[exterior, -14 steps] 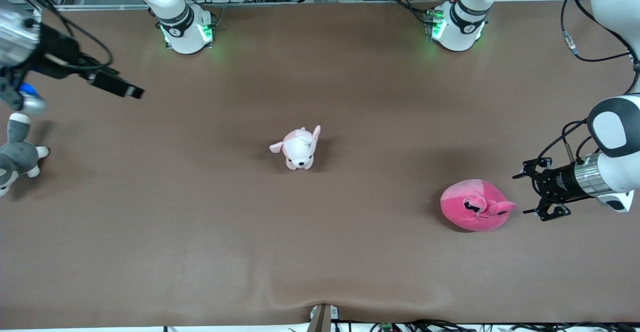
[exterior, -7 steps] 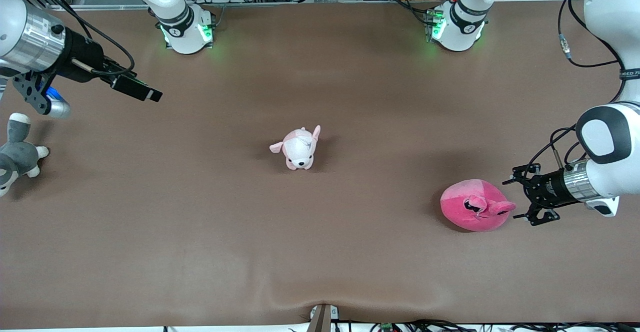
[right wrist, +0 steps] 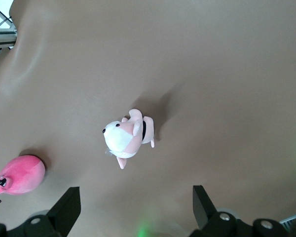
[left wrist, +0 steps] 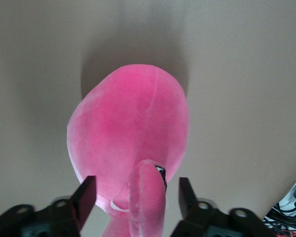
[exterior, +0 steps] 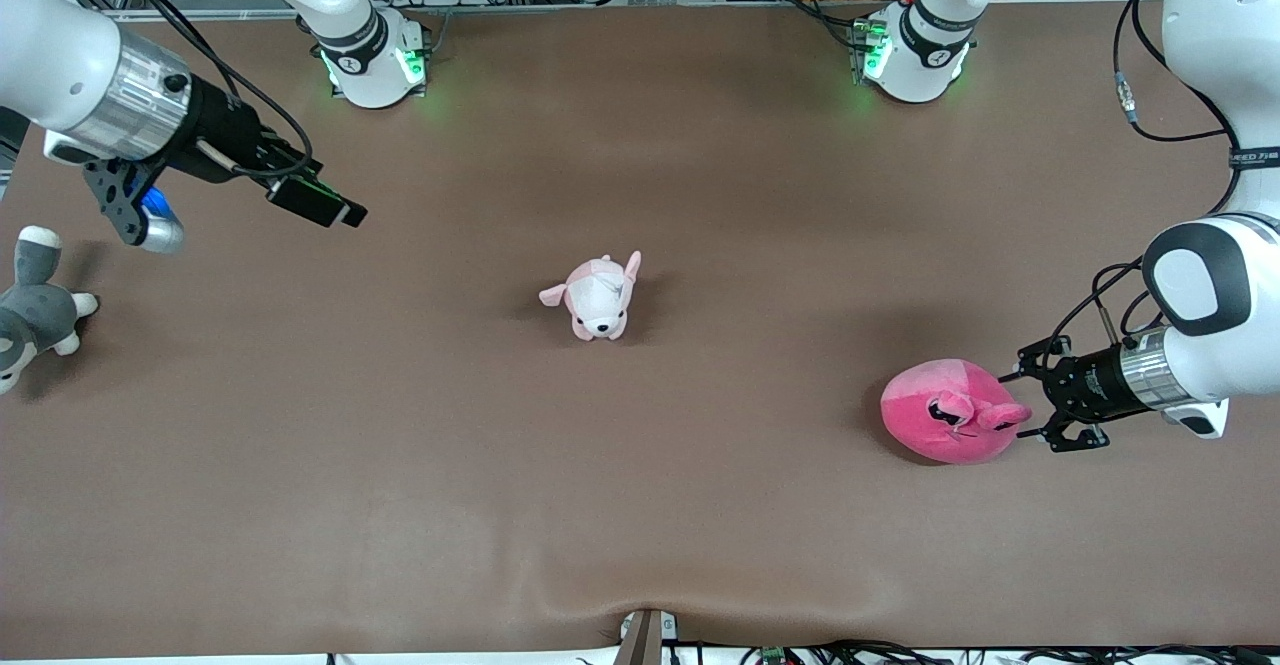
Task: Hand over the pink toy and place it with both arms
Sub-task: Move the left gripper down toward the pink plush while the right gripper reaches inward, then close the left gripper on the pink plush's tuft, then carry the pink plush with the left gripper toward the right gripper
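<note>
Brown matte tabletop (exterior: 640, 505) bearing large round hot-pink plush toy (exterior: 945, 411) toward left arm's end, roughly four o'clock from small pale pink-and-white puppy plush (exterior: 597, 297) at centre. Left gripper (exterior: 1020, 407) low at toy's protruding flap, fingers (left wrist: 84, 200) spread either side, not clamped. Right gripper (exterior: 225, 215) raised over right arm's end, fingers (right wrist: 69, 207) apart, near grey-and-white plush dog (exterior: 30, 310).

The pink toy (exterior: 943, 411) at the lower right of the front view is hot pink with a paler pink panel on top and black eyes. The puppy plush (exterior: 598, 298) at centre is pale pink and white. The plush dog (exterior: 30, 310) at the left edge is grey and white. The table (exterior: 640, 505) is plain brown. Both grippers are black, the arms white with silver bands.
</note>
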Controlling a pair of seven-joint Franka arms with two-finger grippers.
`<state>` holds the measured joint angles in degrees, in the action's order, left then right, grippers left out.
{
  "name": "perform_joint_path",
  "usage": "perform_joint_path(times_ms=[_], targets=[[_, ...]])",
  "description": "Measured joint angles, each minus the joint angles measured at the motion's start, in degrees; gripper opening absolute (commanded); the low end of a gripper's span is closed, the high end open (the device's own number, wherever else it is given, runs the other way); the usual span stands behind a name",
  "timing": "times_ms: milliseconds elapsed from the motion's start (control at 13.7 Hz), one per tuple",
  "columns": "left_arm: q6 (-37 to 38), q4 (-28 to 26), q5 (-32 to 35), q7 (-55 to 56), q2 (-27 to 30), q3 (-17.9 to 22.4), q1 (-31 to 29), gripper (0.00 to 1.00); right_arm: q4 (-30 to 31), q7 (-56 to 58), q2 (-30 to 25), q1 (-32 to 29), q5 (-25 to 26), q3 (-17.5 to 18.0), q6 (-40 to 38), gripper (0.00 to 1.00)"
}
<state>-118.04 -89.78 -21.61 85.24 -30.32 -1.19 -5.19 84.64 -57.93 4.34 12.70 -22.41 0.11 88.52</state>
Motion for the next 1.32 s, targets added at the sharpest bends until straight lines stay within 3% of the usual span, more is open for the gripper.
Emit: perform_joint_path(times_ms=[73,146,220,805,1024,1317], targets=[[-0.19,0.0,0.0,-0.01,-0.05,0.0,0.01,0.32,0.0,-0.47,0.11,0.03,-0.1,0.0,0.12,1.0],[-0.3,0.0,0.0,-0.02,-0.12,0.0,0.02,0.07,0.0,-0.73,0.13,0.03,-0.13,-0.03,0.16,1.0],[-0.41,0.0,0.0,-0.03,-0.23,0.0,0.02,0.0,-0.02,-0.94,0.13,0.03,-0.16,-0.05,0.16,1.0],[-0.87,0.8,0.0,-2.06,-0.43,-0.63,0.04,0.0,-0.05,-6.35,0.49,0.33,-2.81,-0.01,2.46,1.0],[0.63,1.84,-0.05,-1.2,0.85,-3.69,0.04,0.0,-0.06,-8.54,0.71,1.27,-3.11,0.0,3.97,1.0],[7.94,2.7,-0.17,6.75,7.05,-8.77,0.1,0.0,-0.08,-21.62,1.34,3.56,-3.58,0.03,9.12,1.0]])
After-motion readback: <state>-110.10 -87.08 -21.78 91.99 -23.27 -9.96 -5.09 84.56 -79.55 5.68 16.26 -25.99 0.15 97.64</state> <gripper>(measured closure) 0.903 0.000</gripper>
